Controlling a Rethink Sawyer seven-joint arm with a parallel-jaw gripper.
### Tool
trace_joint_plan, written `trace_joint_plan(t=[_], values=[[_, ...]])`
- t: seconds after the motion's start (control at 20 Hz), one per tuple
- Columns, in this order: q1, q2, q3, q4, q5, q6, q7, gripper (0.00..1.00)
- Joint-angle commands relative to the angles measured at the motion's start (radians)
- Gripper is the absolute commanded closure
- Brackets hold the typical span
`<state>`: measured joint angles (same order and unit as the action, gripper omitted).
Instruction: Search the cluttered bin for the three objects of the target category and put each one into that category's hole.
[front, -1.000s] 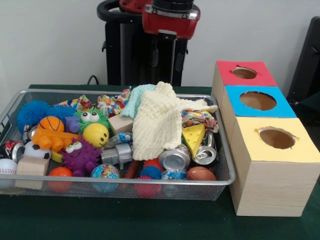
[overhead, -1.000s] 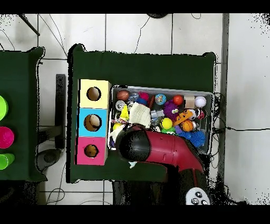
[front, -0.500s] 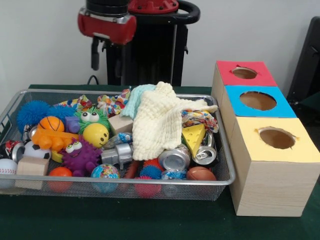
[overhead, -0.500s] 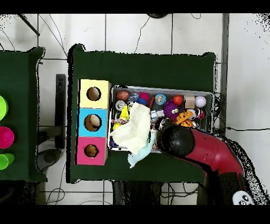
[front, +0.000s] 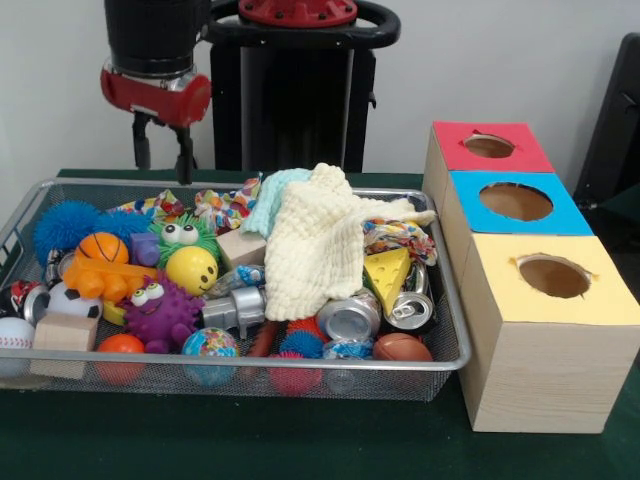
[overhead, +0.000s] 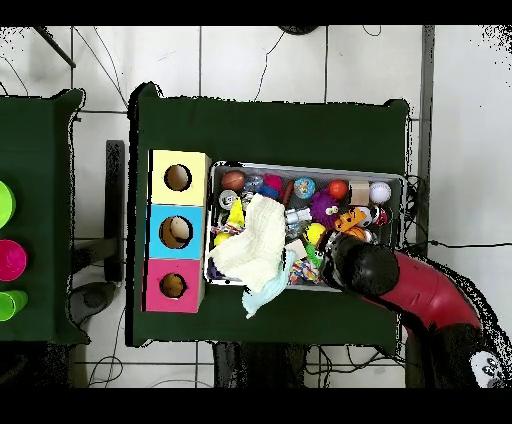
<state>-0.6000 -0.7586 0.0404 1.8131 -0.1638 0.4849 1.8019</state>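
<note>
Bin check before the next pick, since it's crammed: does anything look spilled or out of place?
The pale cloth is heaped over the toys, and in the overhead view a corner hangs over the bin's rim onto the table. Nothing else has spilled.

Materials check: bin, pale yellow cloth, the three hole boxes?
Bin: metal wire mesh, silvery; contents show through its walls. Pale yellow cloth: soft knit or waffle-weave fabric, matte, draping over the toys. Hole boxes: light wood by the grain on the sides, with matte coloured tops, probably paper or paint.
</note>
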Motion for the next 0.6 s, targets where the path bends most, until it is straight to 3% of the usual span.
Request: trace_joint_plan(t=[0.05,0.6], values=[[-0.059,0.152,0.106,-0.037,-0.143,-0.121,-0.099,0.0],[-0.185,0.216,0.162,-0.063,-0.278,-0.133,-0.12,0.0]])
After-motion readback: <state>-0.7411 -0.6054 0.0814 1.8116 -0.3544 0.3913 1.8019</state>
